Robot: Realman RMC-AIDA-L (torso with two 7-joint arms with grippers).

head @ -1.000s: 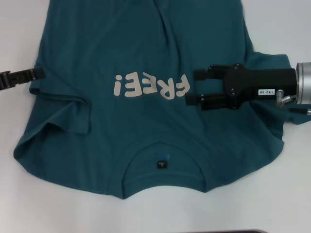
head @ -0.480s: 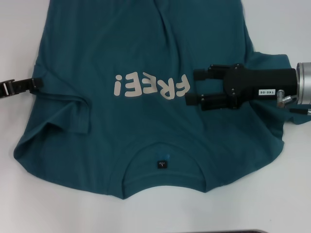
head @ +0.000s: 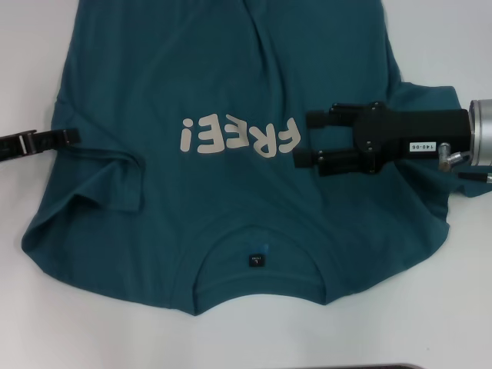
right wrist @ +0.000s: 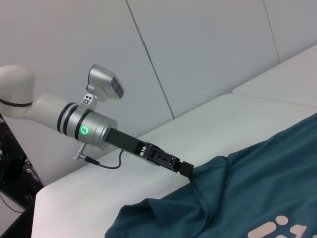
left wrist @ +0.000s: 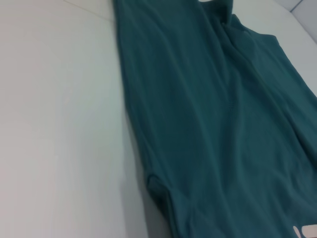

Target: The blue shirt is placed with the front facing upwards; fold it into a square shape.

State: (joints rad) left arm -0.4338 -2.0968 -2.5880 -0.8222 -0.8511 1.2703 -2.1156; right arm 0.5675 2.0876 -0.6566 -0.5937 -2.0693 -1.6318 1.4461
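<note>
Blue shirt is lying spread front-up on the white surface, lettering showing, with the left sleeve folded in; the rest of the folding is left. Left gripper is reaching the shirt's edge above the rumpled sleeve; whether its jaws are gripping, I cannot tell. Right gripper is hovering with jaws apart, lettering just off their tips, holding nothing.

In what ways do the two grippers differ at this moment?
The right gripper lies over the blue shirt beside the lettering, jaws open. The left gripper only reaches the shirt's left edge, mostly over the table; whether its jaws grip is unclear. Both are black and point inward.
</note>
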